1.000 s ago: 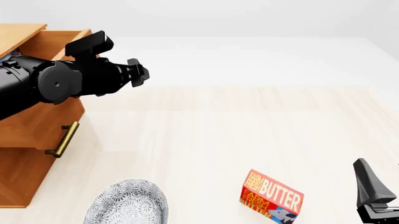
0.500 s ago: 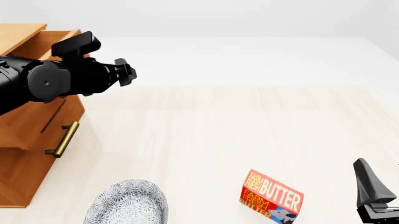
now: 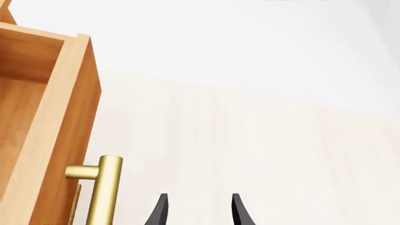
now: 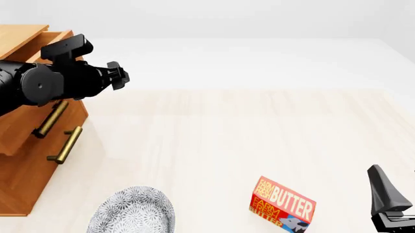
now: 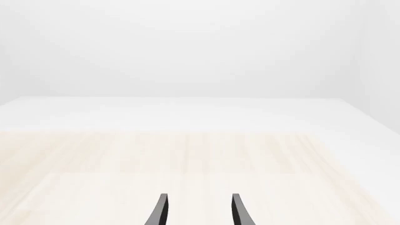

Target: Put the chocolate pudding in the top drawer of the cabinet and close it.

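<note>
Left arm beside the partly open top drawer.
The red box reads "FARM FRESH BUTTER". The left gripper and right gripper both stand open, holding nothing. The chocolate pudding cannot be seen in any view.

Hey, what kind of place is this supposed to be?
Probably a simulated kitchen-style tabletop, rendered rather than real: a pale wooden table against blank white surroundings, with a wooden cabinet, a butter box and a patterned plate on it.

One cabinet; two brass handles; one butter box; one plate
</note>
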You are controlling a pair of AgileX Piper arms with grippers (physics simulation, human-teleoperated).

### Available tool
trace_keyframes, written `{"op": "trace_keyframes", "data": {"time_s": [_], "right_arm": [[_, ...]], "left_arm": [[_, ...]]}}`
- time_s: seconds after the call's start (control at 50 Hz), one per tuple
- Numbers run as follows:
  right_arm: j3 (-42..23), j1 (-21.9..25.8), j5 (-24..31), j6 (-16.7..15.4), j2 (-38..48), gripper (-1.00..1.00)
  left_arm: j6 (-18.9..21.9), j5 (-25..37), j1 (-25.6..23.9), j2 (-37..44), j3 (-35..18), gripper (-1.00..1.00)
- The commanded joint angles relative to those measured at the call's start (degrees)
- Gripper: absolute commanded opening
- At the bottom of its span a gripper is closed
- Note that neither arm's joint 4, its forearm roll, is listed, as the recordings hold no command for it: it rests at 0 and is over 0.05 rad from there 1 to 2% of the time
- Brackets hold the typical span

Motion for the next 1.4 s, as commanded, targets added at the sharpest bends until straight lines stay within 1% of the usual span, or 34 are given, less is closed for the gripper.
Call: {"op": "trace_keyframes", "data": {"time_s": [0.02, 0.34, 0.52, 0.6, 0.74, 0.9, 1.02, 1.12, 1.22, 1.4], "right_arm": [[0.00, 0.00, 0.01, 0.01, 0.00, 1.00], [0.00, -0.01, -0.01, 0.01, 0.00, 1.00], [0.00, 0.00, 0.00, -0.01, 0.00, 1.00], [0.00, 0.00, 0.00, 0.00, 0.00, 1.00], [0.00, 0.01, -0.01, 0.01, 0.00, 1.00], [0.00, 0.00, 0.00, 0.00, 0.00, 1.00], [0.00, 0.00, 0.01, 0.00, 0.00, 1.00], [0.00, 0.00, 0.01, 0.00, 0.00, 1.00], [0.00, 0.01, 0.00, -0.01, 0.00, 1.00], [0.00, 0.02, 0.00, 0.00, 0.00, 1.00]], "left_arm": [[0.78, -0.29, 2.04, -0.09, 0.97, 1.00], [1.63, 0.27, 4.17, -1.05, 1.61, 1.00], [2.66, 0.76, 6.06, -1.23, 0.92, 1.00], [2.36, 0.04, 6.62, -1.35, 1.73, 1.00], [2.51, 0.25, 7.21, -1.12, 1.17, 1.00], [2.96, -0.74, 8.21, -0.09, 1.54, 1.00], [4.60, 0.01, 10.14, 1.12, -0.41, 1.00], [4.64, -0.44, 10.37, 1.92, 0.05, 1.00], [5.63, -0.46, 12.42, 2.64, -0.56, 1.00], [6.33, -1.54, 14.37, 4.08, -0.99, 1.00]]}}
